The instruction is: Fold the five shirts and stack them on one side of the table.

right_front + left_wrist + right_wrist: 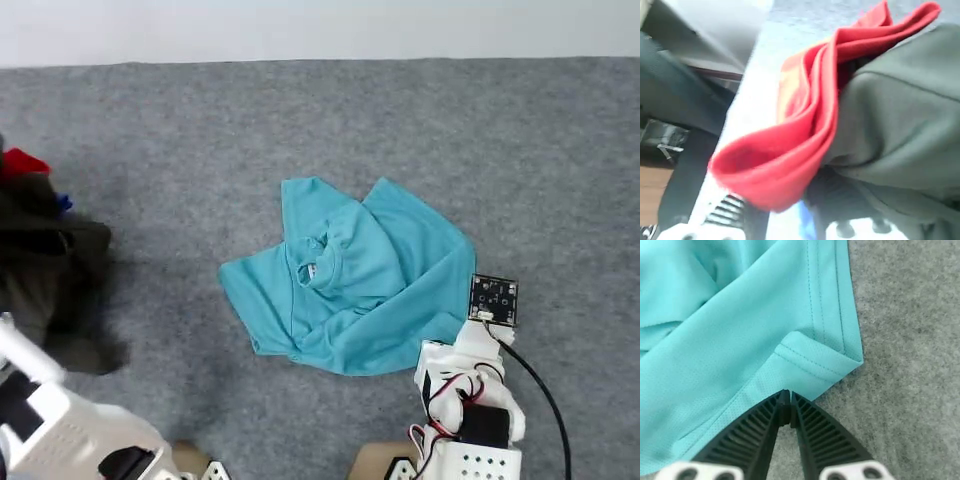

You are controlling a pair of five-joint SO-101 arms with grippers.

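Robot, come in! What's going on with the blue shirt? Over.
Right gripper shut, tips at hem of teal shirt. Shirt crumpled mid table, not folded. Red shirt and dark shirt bunched at raised left gripper by table's side, apart from it. Over.

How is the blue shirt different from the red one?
The blue shirt lies alone in the middle of the table, crumpled. The red shirt is bunched up at the raised left gripper by the table's edge, against a dark green shirt. Both look rumpled.

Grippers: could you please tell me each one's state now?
Left gripper: nearly shut, raised, with red and dark cloth at its fingers.
Right gripper: shut, tips at the hem of the teal shirt.
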